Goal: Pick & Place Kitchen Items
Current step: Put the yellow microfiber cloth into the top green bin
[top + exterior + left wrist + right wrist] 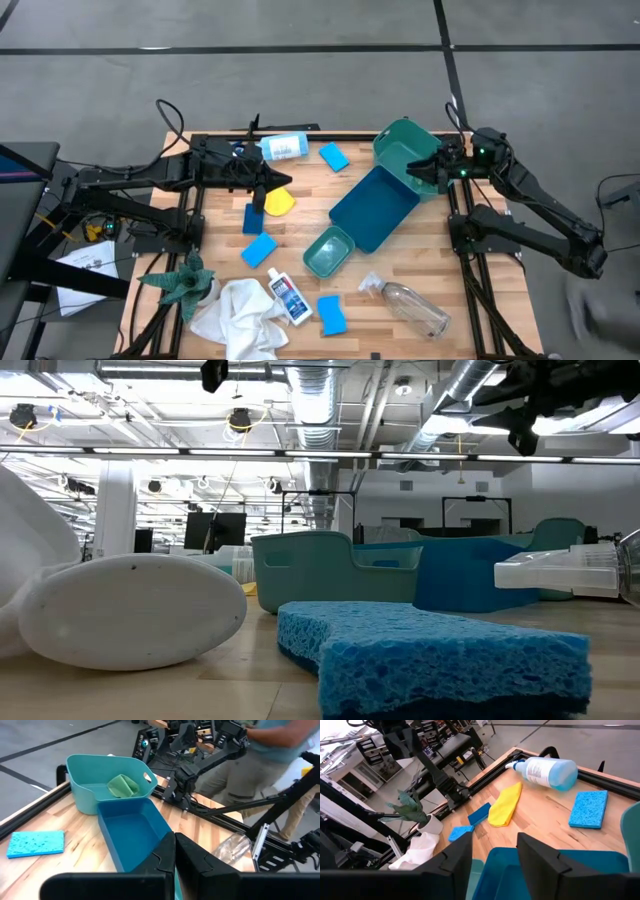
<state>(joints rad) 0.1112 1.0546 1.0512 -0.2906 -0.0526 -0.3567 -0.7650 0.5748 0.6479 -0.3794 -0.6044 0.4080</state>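
Observation:
My left gripper (283,182) (175,837) is shut and empty, above the table beside the yellow pad (281,201). My right gripper (420,170) (495,842) is open and empty over the near rim of the teal bin (405,150). The blue soap bottle (283,147) (547,771) lies on its side at the far edge. Blue sponges (335,157) (259,250) (331,314) lie flat on the table. The small blue-labelled bottle (288,297), the clear bottle (412,306) and the white cloth (235,318) lie near the front edge.
A blue bin (375,207) lies between the teal bin and a small teal tub (329,251). Something green (124,786) lies inside the teal bin. A green spiky plant (180,282) stands at the front left. A person (280,750) stands beyond the table's right side.

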